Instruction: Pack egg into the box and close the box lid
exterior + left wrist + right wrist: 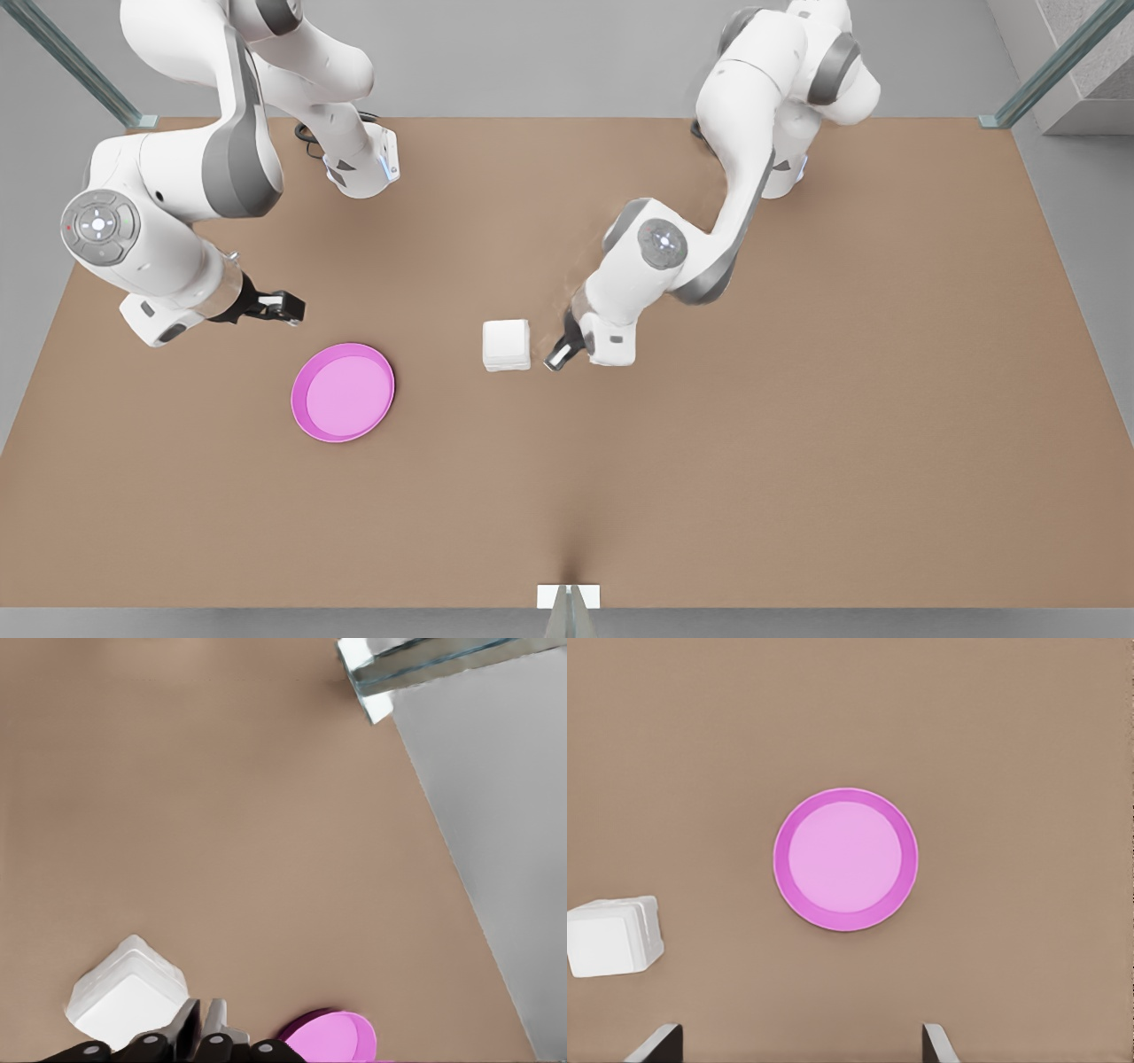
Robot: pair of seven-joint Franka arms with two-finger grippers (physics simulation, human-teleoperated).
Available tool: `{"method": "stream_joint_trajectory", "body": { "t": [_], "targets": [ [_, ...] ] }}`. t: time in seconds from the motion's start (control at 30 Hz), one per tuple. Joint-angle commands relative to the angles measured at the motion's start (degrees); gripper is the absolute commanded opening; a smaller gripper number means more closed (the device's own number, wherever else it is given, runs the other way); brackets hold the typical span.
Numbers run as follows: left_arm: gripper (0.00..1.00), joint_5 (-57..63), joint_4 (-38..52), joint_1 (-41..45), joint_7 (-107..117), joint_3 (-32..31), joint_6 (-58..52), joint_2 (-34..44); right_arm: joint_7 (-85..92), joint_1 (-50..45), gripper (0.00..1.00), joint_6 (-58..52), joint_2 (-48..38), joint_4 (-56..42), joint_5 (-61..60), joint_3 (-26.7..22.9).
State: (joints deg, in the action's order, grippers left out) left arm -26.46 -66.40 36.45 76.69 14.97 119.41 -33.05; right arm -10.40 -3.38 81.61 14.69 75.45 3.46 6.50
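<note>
Brown table (pixel 797 443) stretches wide around closed box (pixel 506 345); left fingers (pixel 188 1023) clenched beside it, right fingers (pixel 663 1043) spread near plate (pixel 846 859).

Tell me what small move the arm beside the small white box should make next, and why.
Probably lift the left gripper up and away from the small white egg box. Its white square lid already lies shut on it, and the shut gripper stands close beside it, not touching. The right gripper waits open near the round pink plate.
</note>
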Motion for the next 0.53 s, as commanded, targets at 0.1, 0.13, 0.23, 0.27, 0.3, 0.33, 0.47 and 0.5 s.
{"method": "stream_joint_trajectory", "body": {
  "t": [0.1, 0.13, 0.23, 0.27, 0.3, 0.33, 0.47, 0.5],
  "targets": [
    [1.0, 25.06, 6.11, -12.63, -81.62, 1.11, -49.18, 5.89, 1.96, 0.04, 1.0, -0.22, 1.66, -0.04, -0.03, 0.0],
    [1.0, 25.41, 3.48, -13.25, -81.97, 0.14, -50.15, 14.14, 2.13, 0.04, 1.0, -0.31, 1.75, 0.05, -0.12, 0.0],
    [1.0, 29.98, -11.38, -17.9, -81.97, -9.61, -44.44, 27.42, 1.78, -0.31, 1.0, -0.31, 1.92, 0.31, -0.03, 0.0],
    [1.0, 29.72, -12.18, -17.9, -82.06, -9.7, -44.18, 27.69, 2.05, -0.13, 1.0, -0.31, 2.01, 0.22, -0.12, 0.0],
    [1.0, 29.72, -12.62, -17.9, -82.06, -9.7, -44.18, 27.69, 2.05, -0.04, 1.0, -0.31, 2.01, 0.22, -0.21, 0.0],
    [1.0, 29.72, -12.62, -17.9, -82.06, -9.7, -44.18, 27.6, 2.05, -0.13, 1.0, -0.31, 2.01, 0.22, -0.21, 0.0],
    [1.0, 29.63, -12.62, -17.9, -81.97, -9.7, -44.26, 27.6, 2.05, 0.04, 1.0, -0.31, 1.92, 0.22, -0.12, 0.0],
    [1.0, 29.72, -12.62, -17.9, -81.97, -9.79, -44.26, 27.6, 2.05, 0.04, 1.0, -0.39, 1.92, 0.22, -0.21, 0.0]
  ]
}}
